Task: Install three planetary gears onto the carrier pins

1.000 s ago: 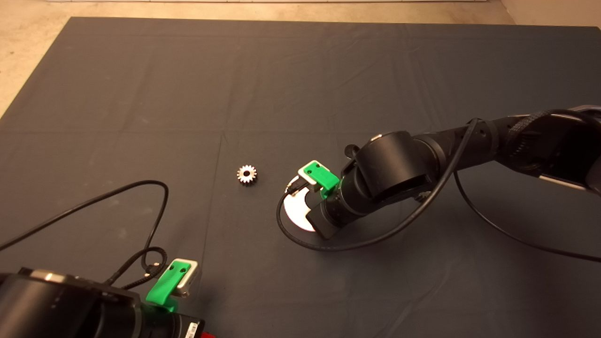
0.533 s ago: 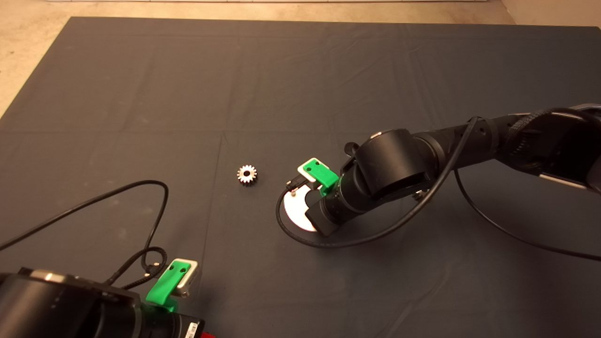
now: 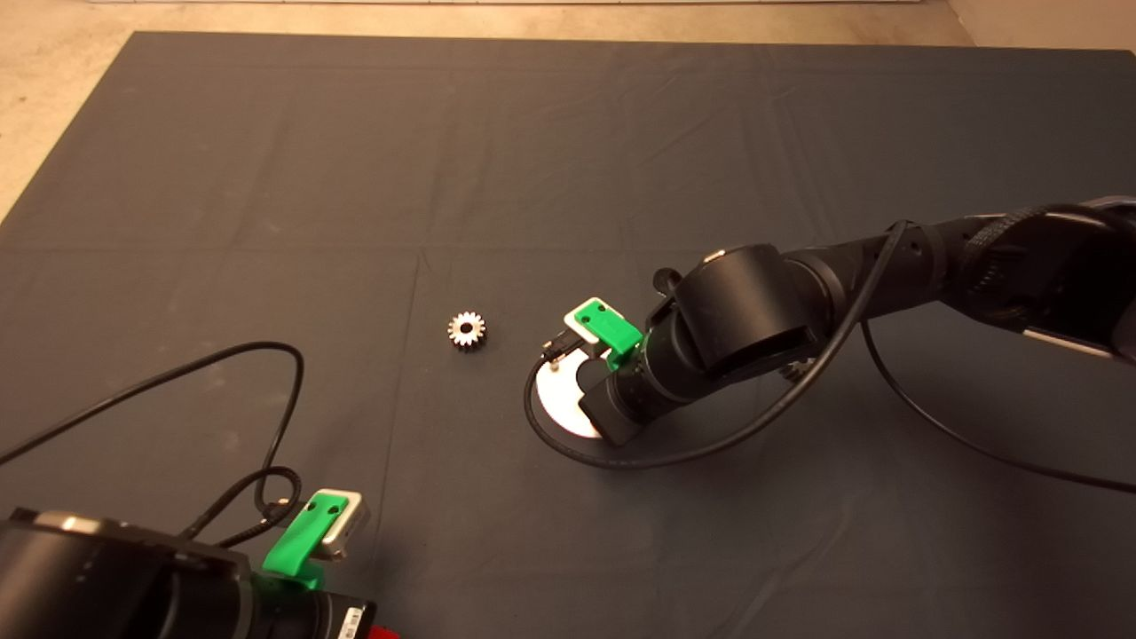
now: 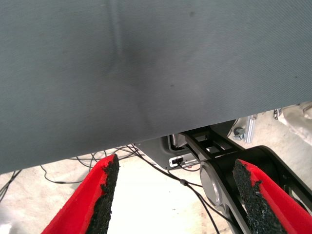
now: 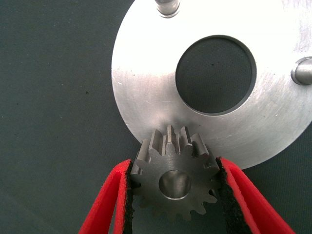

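My right gripper [image 3: 593,355] reaches in from the right over the round silver disc [image 3: 557,399]. In the right wrist view it [image 5: 174,168] is shut on a small silvery gear [image 5: 173,180], its red fingers [image 5: 114,200] on either side. The gear lies flat over the disc's [image 5: 146,87] rim, and something silvery shows in its centre hole. Two bare pins [image 5: 167,7] [image 5: 302,70] stand on the disc. A second gear [image 3: 466,330] lies loose on the mat, left of the disc. My left gripper [image 3: 311,532] is parked at the lower left, open [image 4: 178,187] and empty.
The dark mat [image 3: 266,177] covers the table. The right arm's black cable [image 3: 568,448] loops in the air around the disc's near side. The left arm's cable [image 3: 177,377] hangs over the mat at the left. The left wrist view shows the floor and cables past the mat's edge.
My left gripper and its cable have shifted a little toward the left. My right gripper has barely moved over the disc. The loose gear has not moved.
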You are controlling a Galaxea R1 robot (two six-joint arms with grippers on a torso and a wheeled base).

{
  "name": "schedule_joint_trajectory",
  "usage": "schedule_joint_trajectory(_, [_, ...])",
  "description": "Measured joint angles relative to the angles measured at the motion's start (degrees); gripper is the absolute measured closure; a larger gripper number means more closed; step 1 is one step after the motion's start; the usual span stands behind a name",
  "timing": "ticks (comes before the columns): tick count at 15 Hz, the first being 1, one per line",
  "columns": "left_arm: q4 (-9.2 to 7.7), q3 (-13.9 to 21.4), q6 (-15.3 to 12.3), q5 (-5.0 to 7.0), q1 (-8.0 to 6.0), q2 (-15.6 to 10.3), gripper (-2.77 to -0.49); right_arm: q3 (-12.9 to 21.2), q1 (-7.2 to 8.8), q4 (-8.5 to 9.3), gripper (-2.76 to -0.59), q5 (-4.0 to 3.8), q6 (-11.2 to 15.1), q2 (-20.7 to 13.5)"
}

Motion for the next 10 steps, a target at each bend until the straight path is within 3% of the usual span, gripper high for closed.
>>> schedule_joint_trajectory(3, [0.02,0.0,0.1,-0.78,-0.10,-1.9,-1.63,0.4,-0.02,0.00,-0.97,-0.30,0.0,-0.6])
schedule_joint_trajectory(9, [0.05,0.0,0.1,-1.35,-0.11,-1.7,-1.63,2.3,-0.02,0.00,-0.97,-0.48,-0.1,-1.4])
schedule_joint_trajectory(10, [0.05,0.0,0.1,-1.89,-0.11,-1.7,-1.63,2.4,-0.02,0.00,-0.97,-0.49,-0.1,-1.4])
